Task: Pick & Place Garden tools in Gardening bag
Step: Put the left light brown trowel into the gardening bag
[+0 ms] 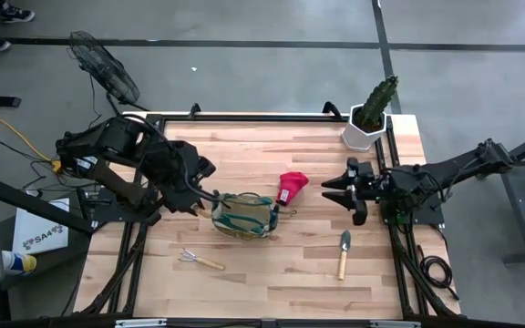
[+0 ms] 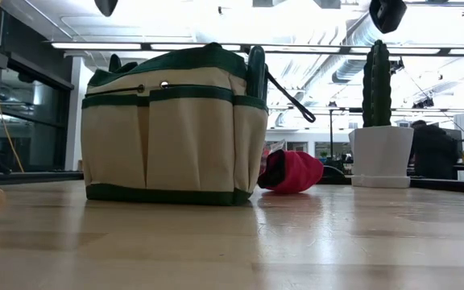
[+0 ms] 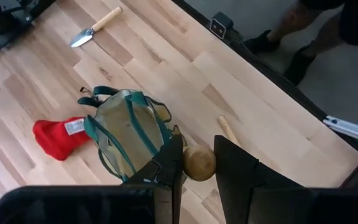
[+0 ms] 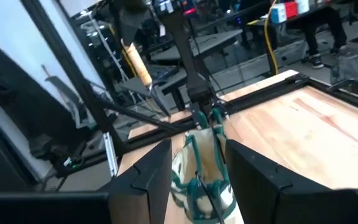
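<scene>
Left gripper (image 3: 197,163) fingers clamp wooden handle (image 3: 199,162).

Tan gardening bag (image 1: 242,215) with dark green trim; red glove (image 1: 292,187) at its right; green cactus (image 1: 377,100) in white pot (image 1: 359,136), far right; pale wood-grain bench (image 1: 272,273); tan-handled, grey-bladed trowel (image 1: 344,253).

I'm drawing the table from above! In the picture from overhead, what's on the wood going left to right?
Hand rake → gardening bag → red glove-like piece → trowel → cactus in its white pot.
</scene>
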Tool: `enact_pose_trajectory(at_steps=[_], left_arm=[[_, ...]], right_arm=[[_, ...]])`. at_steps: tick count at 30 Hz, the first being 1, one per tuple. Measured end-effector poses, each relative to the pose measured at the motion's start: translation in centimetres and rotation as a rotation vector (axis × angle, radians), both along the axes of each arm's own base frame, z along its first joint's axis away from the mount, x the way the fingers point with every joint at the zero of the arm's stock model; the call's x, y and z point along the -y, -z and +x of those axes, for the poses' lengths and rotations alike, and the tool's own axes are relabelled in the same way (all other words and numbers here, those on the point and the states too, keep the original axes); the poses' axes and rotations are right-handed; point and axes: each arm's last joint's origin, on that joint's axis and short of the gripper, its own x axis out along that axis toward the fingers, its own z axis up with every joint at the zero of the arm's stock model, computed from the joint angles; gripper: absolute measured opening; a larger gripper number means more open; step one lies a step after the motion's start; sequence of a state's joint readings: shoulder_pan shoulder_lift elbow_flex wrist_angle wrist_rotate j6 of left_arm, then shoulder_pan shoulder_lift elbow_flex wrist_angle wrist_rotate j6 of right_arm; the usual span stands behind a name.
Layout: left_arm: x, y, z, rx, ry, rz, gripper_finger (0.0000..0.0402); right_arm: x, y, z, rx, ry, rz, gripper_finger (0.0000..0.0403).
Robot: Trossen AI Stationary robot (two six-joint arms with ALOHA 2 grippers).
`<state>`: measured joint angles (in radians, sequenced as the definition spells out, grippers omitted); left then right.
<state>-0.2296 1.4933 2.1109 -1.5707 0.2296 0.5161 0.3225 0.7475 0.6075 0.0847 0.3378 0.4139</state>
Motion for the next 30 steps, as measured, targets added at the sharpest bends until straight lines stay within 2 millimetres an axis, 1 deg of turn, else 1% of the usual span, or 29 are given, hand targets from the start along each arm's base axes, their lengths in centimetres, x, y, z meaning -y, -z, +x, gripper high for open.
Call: enact_pose_trajectory(at_steps=[10,14,20,25,30], left_arm=[[0.0,0.0,0.0,0.005,0.015,0.007,0.0063],[0.1,0.2,0.3,0.009,0.053,0.018,0.0063],[0.2,0.4,0.7,-0.006,0.036,0.024,0.0063],[1.1,0.6,0.7,-0.018,0.023,0.038,0.0063],[2.6,0.7,0.4,-0.028,-0.004,0.063,0.0063]], right_arm=[[0.0,0.3,0.0,-0.026,0.001,-0.006,0.0142],[0.2,0.3,0.0,-0.017,0.044,0.074,0.0142],[0.1,0.3,0.0,-0.019,0.028,0.045,0.0142],[0.1,0.3,0.0,-0.02,0.029,0.044,0.0142],[0.1,0.3,0.0,-0.02,0.029,0.044,0.0142]])
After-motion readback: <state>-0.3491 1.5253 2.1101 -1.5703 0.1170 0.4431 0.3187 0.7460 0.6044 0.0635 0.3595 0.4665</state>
